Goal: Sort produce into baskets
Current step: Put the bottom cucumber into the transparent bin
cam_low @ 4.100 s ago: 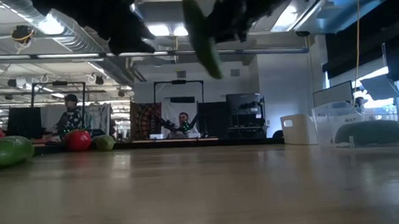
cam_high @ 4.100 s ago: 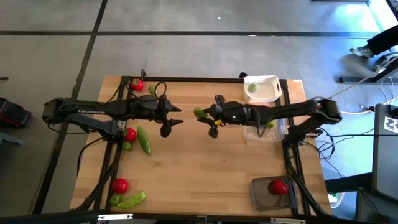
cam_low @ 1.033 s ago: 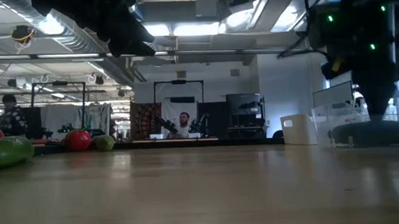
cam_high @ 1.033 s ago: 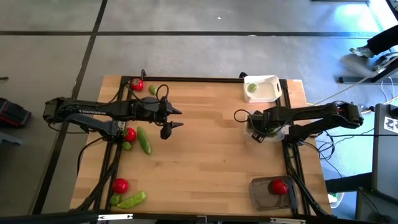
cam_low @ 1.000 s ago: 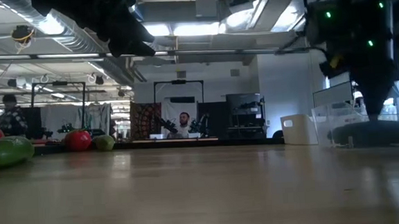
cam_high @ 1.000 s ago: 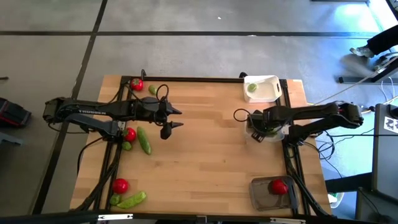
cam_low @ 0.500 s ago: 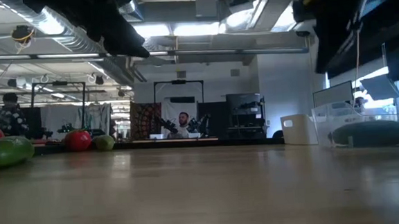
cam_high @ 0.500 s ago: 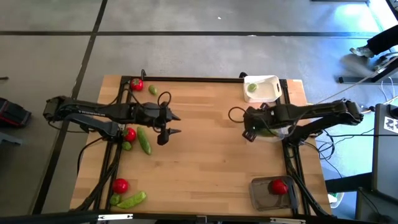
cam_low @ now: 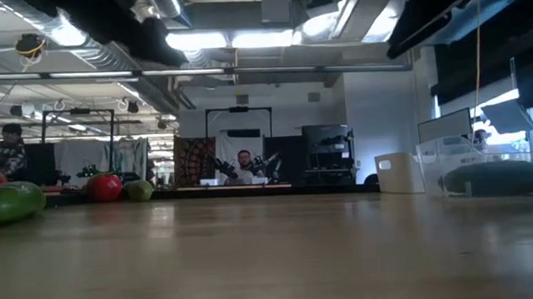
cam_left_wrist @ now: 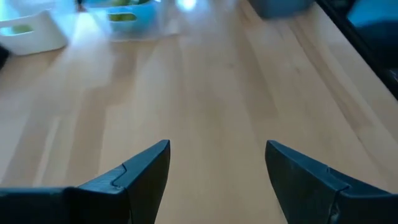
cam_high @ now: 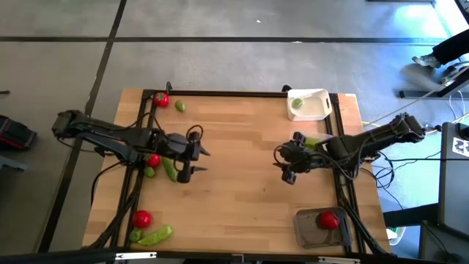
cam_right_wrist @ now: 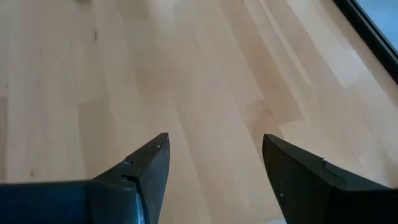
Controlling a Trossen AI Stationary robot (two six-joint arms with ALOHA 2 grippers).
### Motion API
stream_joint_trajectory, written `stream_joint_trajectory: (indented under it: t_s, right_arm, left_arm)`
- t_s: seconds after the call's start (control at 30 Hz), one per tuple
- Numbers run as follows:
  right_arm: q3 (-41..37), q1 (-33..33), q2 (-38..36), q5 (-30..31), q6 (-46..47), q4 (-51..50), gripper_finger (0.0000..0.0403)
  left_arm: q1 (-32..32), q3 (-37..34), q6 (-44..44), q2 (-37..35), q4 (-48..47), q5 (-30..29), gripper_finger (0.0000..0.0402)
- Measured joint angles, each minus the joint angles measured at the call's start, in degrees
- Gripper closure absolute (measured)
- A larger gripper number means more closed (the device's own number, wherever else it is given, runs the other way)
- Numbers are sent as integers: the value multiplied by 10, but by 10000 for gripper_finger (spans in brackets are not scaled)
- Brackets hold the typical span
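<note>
Both dark arms held high over the pale wooden table (cam_high: 234, 191).
The left gripper (cam_high: 192, 161) and right gripper (cam_high: 288, 169) are spread, empty.

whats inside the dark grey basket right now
One red tomato sits in the grey basket, seen from above. The rest of its floor looks bare, though the right arm's frame crosses one edge and may cover a little.

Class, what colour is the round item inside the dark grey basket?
Red. The tomato in the dark grey basket shows best in the high view.
</note>
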Motion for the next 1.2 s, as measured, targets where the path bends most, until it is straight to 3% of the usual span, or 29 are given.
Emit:
stream_joint_trajectory:
  t_s: [0.23, 0.53, 0.9, 1.2]
  right_arm:
    - [0, 7, 3, 0, 0, 1, 166]
    - [-1, 6, 6, 6, -14, 3, 166]
    - [-1, 6, 6, 6, -14, 4, 166]
    - [-1, 6, 6, 6, -14, 2, 166]
  left_arm:
    - [-42, 62, -25, 3, -172, -35, 142]
    - [-81, 68, -88, 20, -369, -36, 142]
    - [-113, 68, 1, 117, -471, -28, 142]
    - [-113, 62, 31, 202, -473, -29, 142]
